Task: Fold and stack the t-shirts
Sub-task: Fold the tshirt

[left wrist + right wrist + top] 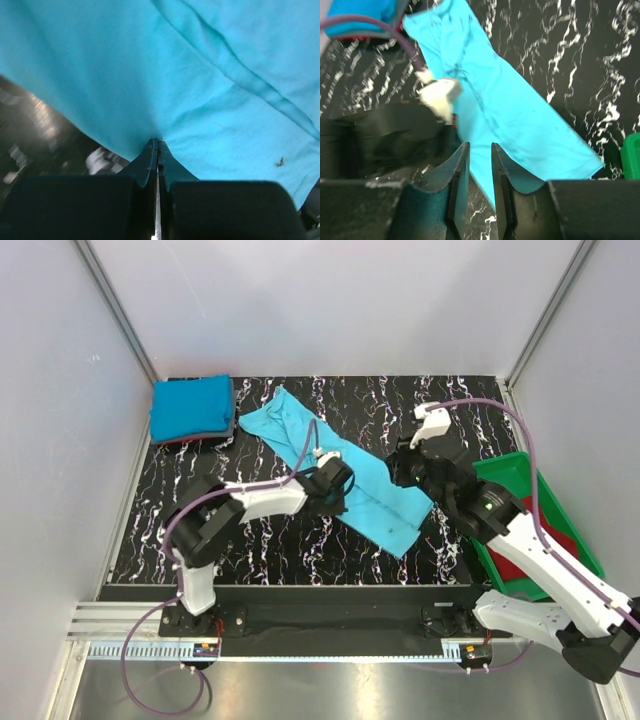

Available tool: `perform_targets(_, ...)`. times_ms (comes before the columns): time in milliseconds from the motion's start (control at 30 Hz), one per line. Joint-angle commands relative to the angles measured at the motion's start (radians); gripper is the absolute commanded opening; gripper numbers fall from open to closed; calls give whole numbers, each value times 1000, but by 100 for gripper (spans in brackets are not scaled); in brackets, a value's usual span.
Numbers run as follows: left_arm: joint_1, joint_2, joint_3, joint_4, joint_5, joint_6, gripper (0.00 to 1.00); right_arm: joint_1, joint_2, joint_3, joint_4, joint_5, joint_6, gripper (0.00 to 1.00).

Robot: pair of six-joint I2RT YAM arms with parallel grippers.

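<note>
A light turquoise t-shirt lies as a long folded strip, running diagonally across the black marbled table. My left gripper is at its near left edge. In the left wrist view its jaws are shut on a pinch of that turquoise cloth. My right gripper hovers by the strip's right side. In the right wrist view its jaws stand a little apart, with the turquoise shirt showing between them. A deeper blue shirt tops a folded stack at the back left.
A green tray at the right edge holds a dark red shirt. Grey and dark red layers show under the blue shirt. White walls enclose the table. My left arm shows close to the right gripper in the right wrist view.
</note>
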Motion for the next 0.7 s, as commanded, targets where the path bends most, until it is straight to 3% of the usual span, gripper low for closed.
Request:
perform_targets(0, 7, -128, -139, -98, -70, 20, 0, -14, 44, 15, -28, -19, 34, 31)
perform_targets(267, 102, -460, -418, -167, -57, -9, 0, -123, 282, -4, -165, -305, 122, 36)
perform_targets(300, 116, -487, -425, -170, -43, -2, 2, -124, 335, -10, -170, -318, 122, 36)
perform_targets(333, 129, -511, -426, -175, -35, 6, 12, -124, 354, -16, -171, -360, 120, 38)
perform_targets(367, 157, -554, -408, -189, -27, 18, 18, -124, 370, -40, -168, -414, 120, 46)
perform_targets(467, 243, -593, -331, -213, -1, 75, 29, -124, 416, -89, -162, -476, 119, 51)
perform_targets(667, 465, -428, -111, -213, 23, 207, 31, -141, 428, -169, -171, -403, 155, 54)
